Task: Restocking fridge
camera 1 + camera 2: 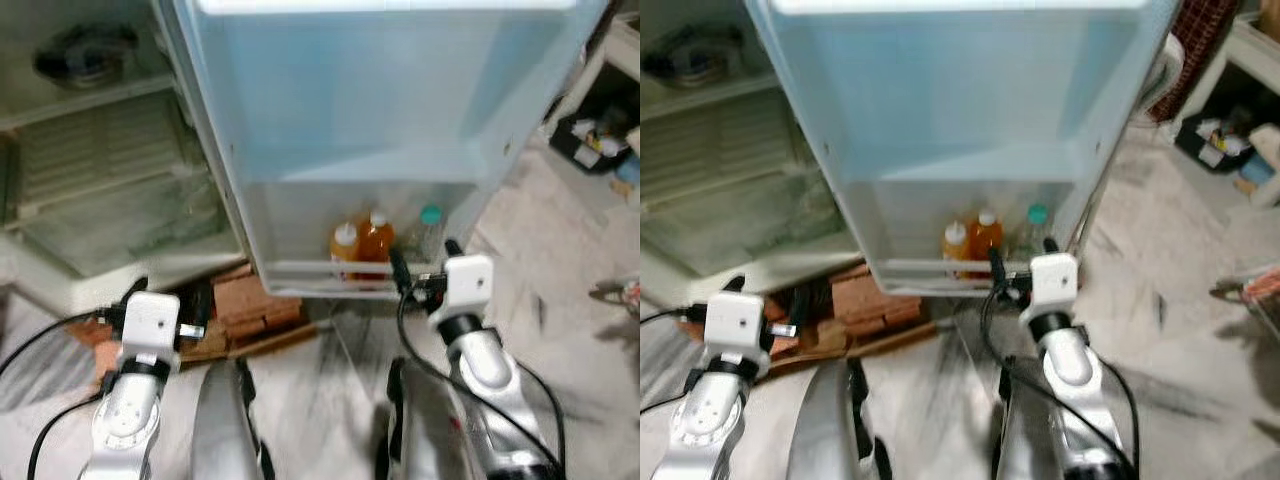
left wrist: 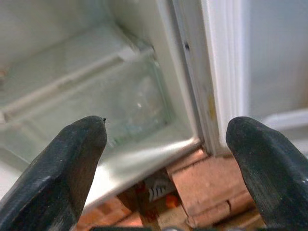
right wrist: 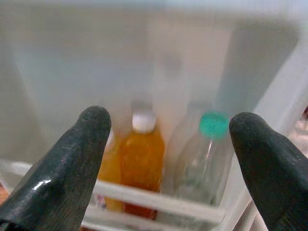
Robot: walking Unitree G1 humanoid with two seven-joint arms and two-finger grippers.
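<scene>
Pale marble floor [image 1: 560, 300] lies before an open fridge, with a heap of red bricks [image 1: 255, 305] and some wood under the fridge body. On the robot's left the fridge interior [image 1: 100, 180] shows white shelves and a clear crisper drawer [image 2: 130, 106] at the bottom; a dark round object sits on the upper shelf, too blurred to name. The fridge door [image 1: 380, 110] stands open straight ahead, pale blue inside.

The bottom door shelf [image 1: 330, 270] holds three bottles behind a white rail. Two orange juice bottles [image 1: 376, 245] with white caps stand side by side, touching or almost touching. Just beside them, toward the door's outer edge, stands a clear bottle with a green cap [image 3: 204, 154].

The right gripper [image 1: 420, 270] is low in front of this door shelf, near the rail, and its two black fingers [image 3: 72, 159] are spread wide with nothing between them; the orange bottles and the green-capped bottle appear in the gap. The left gripper [image 2: 168, 168] points at the lower corner of the fridge body, above the bricks, and its fingers are also spread apart and hold nothing.

On the far right of the room, a black tray with small items [image 1: 590, 140] is on the floor.
</scene>
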